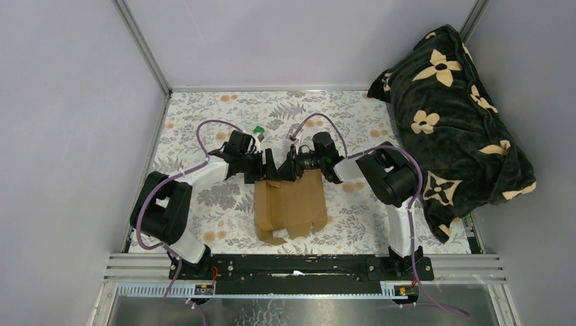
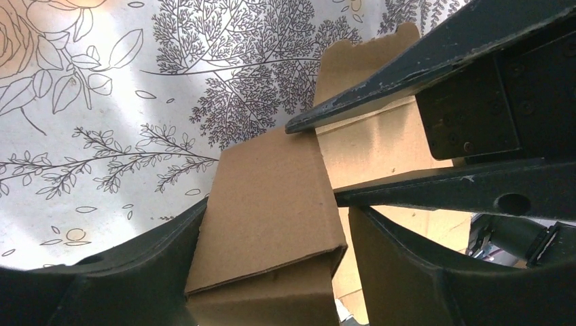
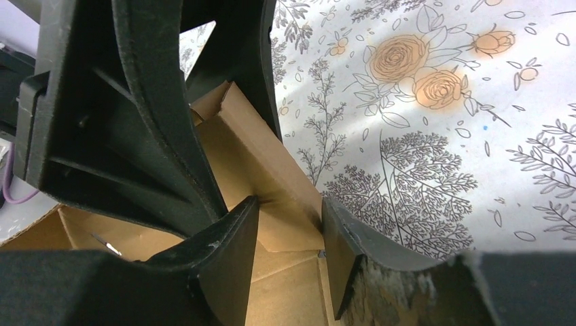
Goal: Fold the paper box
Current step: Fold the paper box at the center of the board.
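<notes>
Brown paper box (image 1: 291,204) lies mid desk (image 1: 197,122), part folded, loose flaps toward the arm bases. Left claw (image 1: 267,165) grips a raised flap at its far edge. Right claw (image 1: 288,168) straddles the neighbouring flap; clamped or not, cannot tell.

The paper box (image 1: 291,204) is plain brown, unprinted cardboard, still mostly a flat die-cut sheet, lying on the floral counter midway between the two arms. Its far edge is raised, with a creased panel (image 2: 272,217) folded up off the sheet (image 3: 265,163). The near edge shows scalloped tabs, and the near-left flap curls upward.
</notes>
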Robot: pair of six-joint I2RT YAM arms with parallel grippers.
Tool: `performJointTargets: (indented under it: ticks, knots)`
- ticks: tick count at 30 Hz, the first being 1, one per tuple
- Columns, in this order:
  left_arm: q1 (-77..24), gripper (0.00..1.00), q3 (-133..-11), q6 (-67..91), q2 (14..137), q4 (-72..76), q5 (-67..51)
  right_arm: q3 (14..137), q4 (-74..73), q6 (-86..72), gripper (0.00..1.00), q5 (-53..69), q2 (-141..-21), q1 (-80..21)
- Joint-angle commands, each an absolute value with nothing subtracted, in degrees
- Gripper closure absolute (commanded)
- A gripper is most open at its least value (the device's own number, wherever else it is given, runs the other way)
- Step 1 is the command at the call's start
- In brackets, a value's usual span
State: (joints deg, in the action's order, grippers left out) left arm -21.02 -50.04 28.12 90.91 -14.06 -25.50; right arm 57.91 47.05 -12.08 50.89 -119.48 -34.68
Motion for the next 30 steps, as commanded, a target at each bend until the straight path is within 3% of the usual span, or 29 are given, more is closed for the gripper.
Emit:
performJointTargets:
  ticks: [1,7,13,19,27,30]
  knots:
    - [-21.17,0.24,-52.08,27.19,92.17,-12.62,-27.13,61.60,53.42,-14.46,0.51,56.65,-120.58,-37.41]
    - [-20.92,0.24,-52.42,26.83,92.39,-12.72,-27.47,63.19,47.96,-10.65,0.51,57.43,-121.28,-38.40]
    - [-20.74,0.24,-52.38,26.81,92.55,-12.40,-27.90,64.32,41.88,-6.24,0.66,56.42,-121.55,-39.77]
    - [-20.74,0.24,-52.14,27.02,92.64,-11.77,-28.47,62.63,39.77,-4.62,0.72,50.53,-120.37,-41.19]
    - [-20.74,0.24,-51.87,27.16,92.32,-11.27,-29.20,62.66,41.36,-5.63,0.61,46.58,-120.24,-42.55]
    - [-20.69,0.25,-51.85,27.03,92.29,-11.27,-29.27,63.42,41.79,-5.71,0.64,45.68,-120.95,-43.09]
